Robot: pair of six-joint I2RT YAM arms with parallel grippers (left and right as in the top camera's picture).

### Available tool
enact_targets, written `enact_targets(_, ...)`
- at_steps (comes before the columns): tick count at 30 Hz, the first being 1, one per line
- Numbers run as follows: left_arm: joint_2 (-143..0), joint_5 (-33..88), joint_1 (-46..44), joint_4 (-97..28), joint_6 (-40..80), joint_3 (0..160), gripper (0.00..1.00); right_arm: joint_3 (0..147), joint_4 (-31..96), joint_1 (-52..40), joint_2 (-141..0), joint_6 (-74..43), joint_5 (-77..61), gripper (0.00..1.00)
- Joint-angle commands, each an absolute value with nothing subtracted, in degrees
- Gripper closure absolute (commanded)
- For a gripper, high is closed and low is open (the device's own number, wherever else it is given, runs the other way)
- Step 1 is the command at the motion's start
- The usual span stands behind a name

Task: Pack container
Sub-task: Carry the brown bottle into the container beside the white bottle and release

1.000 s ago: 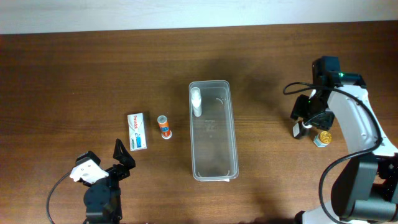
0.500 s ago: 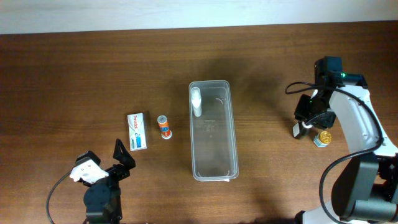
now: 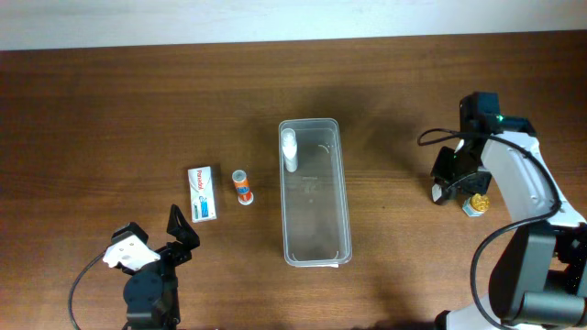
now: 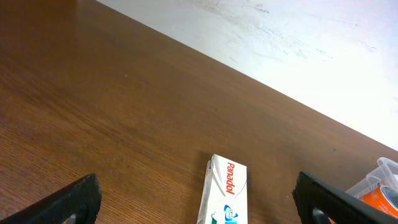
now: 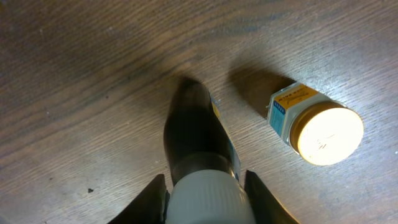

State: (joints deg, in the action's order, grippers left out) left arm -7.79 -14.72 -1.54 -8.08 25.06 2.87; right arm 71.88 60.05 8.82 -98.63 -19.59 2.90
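Observation:
The clear plastic container (image 3: 345,183) lies lengthwise at mid-table with a white bottle (image 3: 290,149) inside its far end. My right gripper (image 3: 446,187) stands over a dark bottle with a white cap (image 5: 193,124) at the right; its fingers (image 5: 205,194) stand around the cap, not yet closed on it. A yellow-capped jar (image 3: 475,203) stands just right of it and shows in the right wrist view (image 5: 323,130). My left gripper (image 3: 154,233) is open and empty near the front left (image 4: 196,186).
A white Panadol box (image 3: 203,192) and a small orange bottle (image 3: 242,186) stand left of the container. The box (image 4: 225,193) lies between and beyond my left fingers. The table's far edge meets a white wall.
My right arm shifted slightly left and lower over the dark bottle. The left arm and the other objects have not moved.

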Motion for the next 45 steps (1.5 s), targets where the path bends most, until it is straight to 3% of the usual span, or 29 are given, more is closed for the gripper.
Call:
enact_targets(1,-7.2,-14.2,-1.6,-7.9,24.3,2.5,0.01,71.6,59.5,9.1,-98.6,-20.2,2.8,0.69)
enact_targets(24,-7.2,-14.1,-1.6,-7.9,24.3,2.5,0.01,73.7,59.5,9.1,-98.6,-20.2,4.7,0.7)
enact_targets(35,-7.2,-14.1,-1.6,-7.9,24.3,2.5,0.0,76.0,60.9,9.0,-98.3,-20.1,4.2,0.87)
enact_targets(45,-7.2,-14.1,-1.6,-7.9,24.3,2.5,0.01,89.8,72.8,0.5,-92.7,-19.7,0.0,0.89)
